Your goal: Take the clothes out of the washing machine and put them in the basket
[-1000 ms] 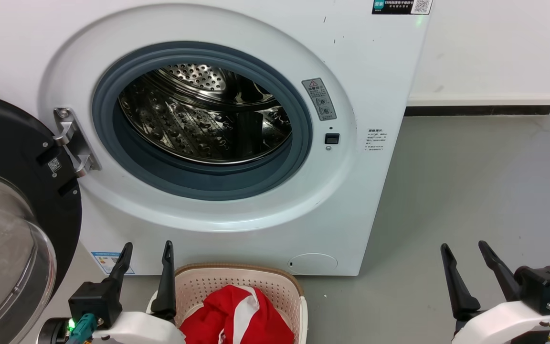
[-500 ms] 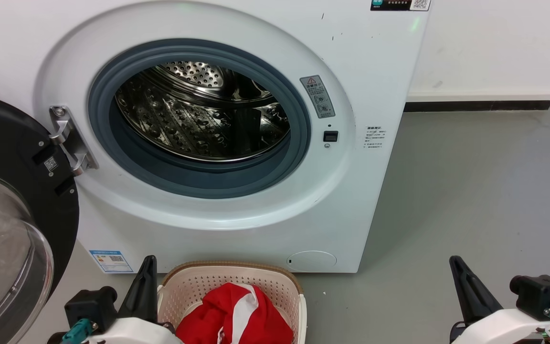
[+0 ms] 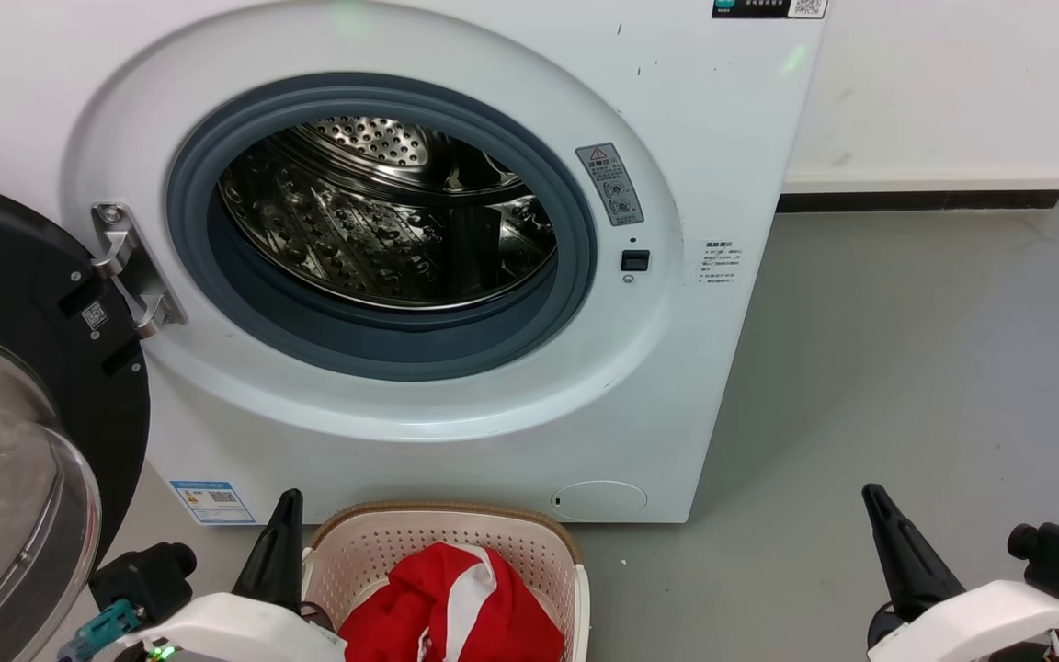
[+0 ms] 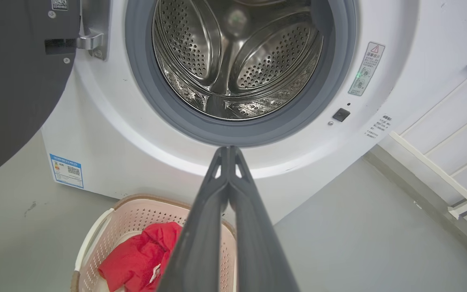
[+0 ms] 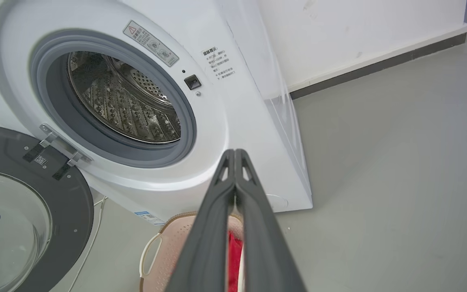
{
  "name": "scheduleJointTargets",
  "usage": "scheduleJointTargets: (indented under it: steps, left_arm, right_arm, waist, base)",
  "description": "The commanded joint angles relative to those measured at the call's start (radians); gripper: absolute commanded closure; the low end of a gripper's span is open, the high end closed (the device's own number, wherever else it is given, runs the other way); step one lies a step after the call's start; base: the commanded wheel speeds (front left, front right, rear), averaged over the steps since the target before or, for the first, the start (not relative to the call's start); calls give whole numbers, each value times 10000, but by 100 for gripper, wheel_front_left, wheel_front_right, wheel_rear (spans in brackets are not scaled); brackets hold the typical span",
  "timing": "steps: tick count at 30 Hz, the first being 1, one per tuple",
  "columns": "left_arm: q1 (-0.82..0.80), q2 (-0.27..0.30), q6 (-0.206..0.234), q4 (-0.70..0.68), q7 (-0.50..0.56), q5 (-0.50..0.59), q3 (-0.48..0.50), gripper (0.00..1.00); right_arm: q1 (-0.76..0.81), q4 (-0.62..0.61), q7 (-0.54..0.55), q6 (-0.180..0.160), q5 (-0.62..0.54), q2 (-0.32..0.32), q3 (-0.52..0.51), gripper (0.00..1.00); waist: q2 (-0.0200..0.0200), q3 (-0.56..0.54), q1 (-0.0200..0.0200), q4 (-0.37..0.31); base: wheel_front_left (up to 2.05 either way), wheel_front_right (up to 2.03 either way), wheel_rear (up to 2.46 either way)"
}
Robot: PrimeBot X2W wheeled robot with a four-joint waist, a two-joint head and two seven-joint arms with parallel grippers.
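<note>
Pale casings, dark tooling

The left gripper (image 4: 227, 149) and right gripper (image 5: 234, 151) carry long charcoal fingers (image 4: 201, 231) with small triangular cut-outs near the tips; glossy white shells (image 3: 971, 621), black wrist blocks (image 3: 1058, 556) (teal connectors (image 3: 105, 623) beside them), one green light (image 3: 159, 653).

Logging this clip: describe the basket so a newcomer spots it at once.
Find the large white front-loading washing machine. On the grey floor before it stands a low cream perforated plastic basket with a brown woven-look rim. It alone holds bright red fabric clothes.
</note>
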Motion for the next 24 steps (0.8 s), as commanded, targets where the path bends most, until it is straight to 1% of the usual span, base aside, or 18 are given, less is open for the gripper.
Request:
scheduleJointTargets:
  steps: [1,14,15,24]
  left_arm:
    - [-313,40,-65,-8,1,-435,72,100]
    - [-660,-22,-328,549,99,-2410,269,100]
    - [-660,-22,-328,549,99,-2410,269,100]
    - [-861,-77,-478,831,169,-3604,411,100]
  right_arm:
    - [-363,-36,-67,-1,469,-93,-11,100]
    - [-731,481,-165,-1,2534,-163,-70,100]
    - [-731,481,-165,-1,2534,-163,-70,100]
    - [-948,798,-208,-2,3785,-190,-124,100]
  waist:
    - [0,4,0,-1]
    - [0,35,0,-18]
    - [0,35,0,-18]
    - [0,57,-1,-30]
  base:
    - [0,0,0]
    - [0,0,0]
    - [0,0,0]
    - [0,0,0]
